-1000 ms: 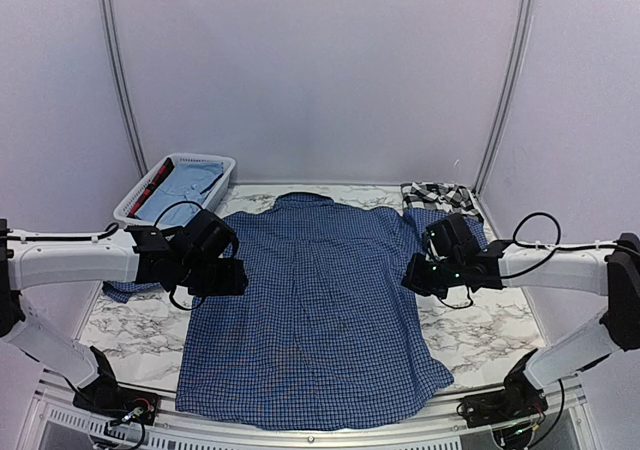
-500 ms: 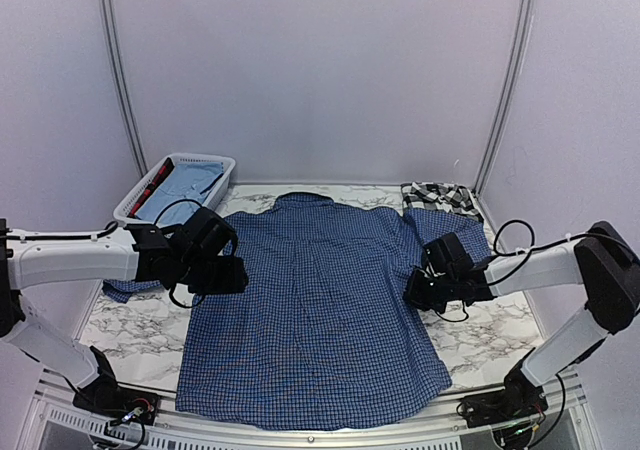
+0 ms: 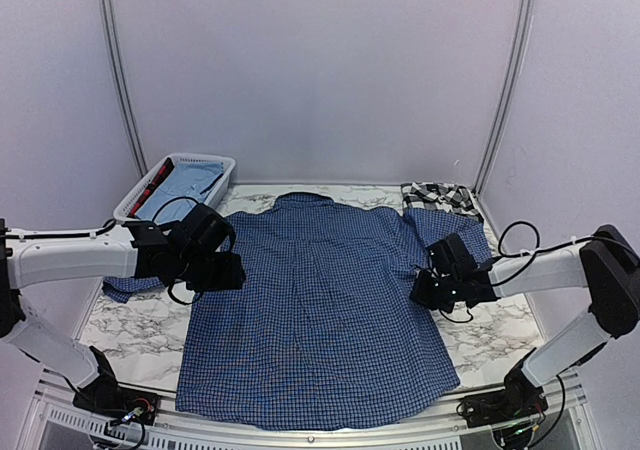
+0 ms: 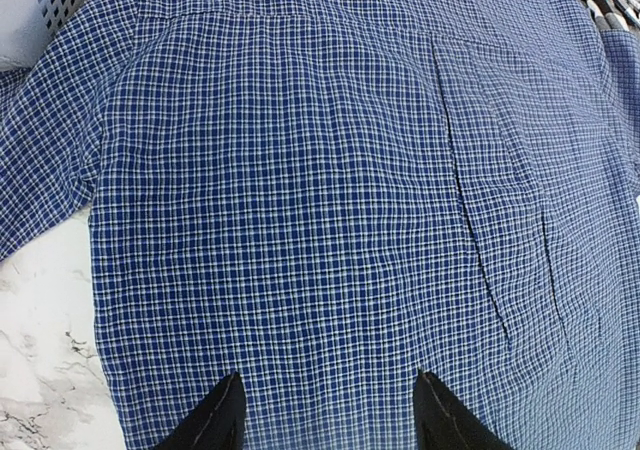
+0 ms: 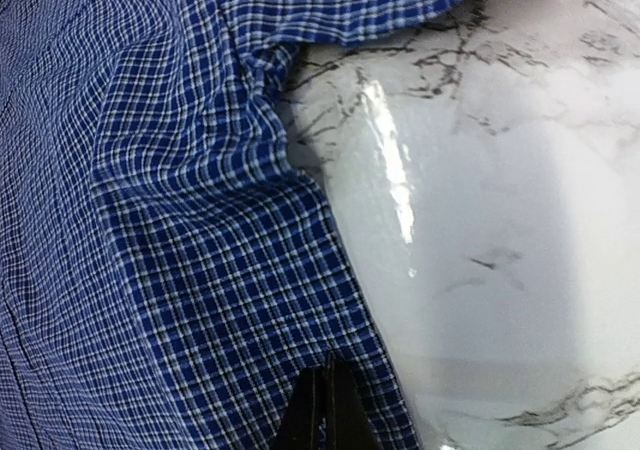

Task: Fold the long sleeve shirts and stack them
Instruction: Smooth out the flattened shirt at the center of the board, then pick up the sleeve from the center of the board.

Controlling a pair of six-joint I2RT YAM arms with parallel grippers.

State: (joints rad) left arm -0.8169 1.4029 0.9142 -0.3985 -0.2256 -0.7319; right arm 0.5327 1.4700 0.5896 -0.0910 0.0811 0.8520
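The dark blue shirt (image 3: 320,310), a thin weave of fine checks, lies flat and back-up on the glossy marbled worktop (image 3: 490,335), hem nearest me, collar far. My left hand (image 4: 330,425) hangs spread over its left side, nothing between the fingers. My right hand (image 5: 325,410) is pressed together at the shirt's right edge; I cannot tell whether it pinches cloth. Beyond, the black-and-white plaid shirt (image 3: 440,195) sits crumpled at the far right corner, and a white slatted basket (image 3: 135,198) stands far left. Since a second ago my right hand has dropped nearer to me along that edge; my left has hardly moved.
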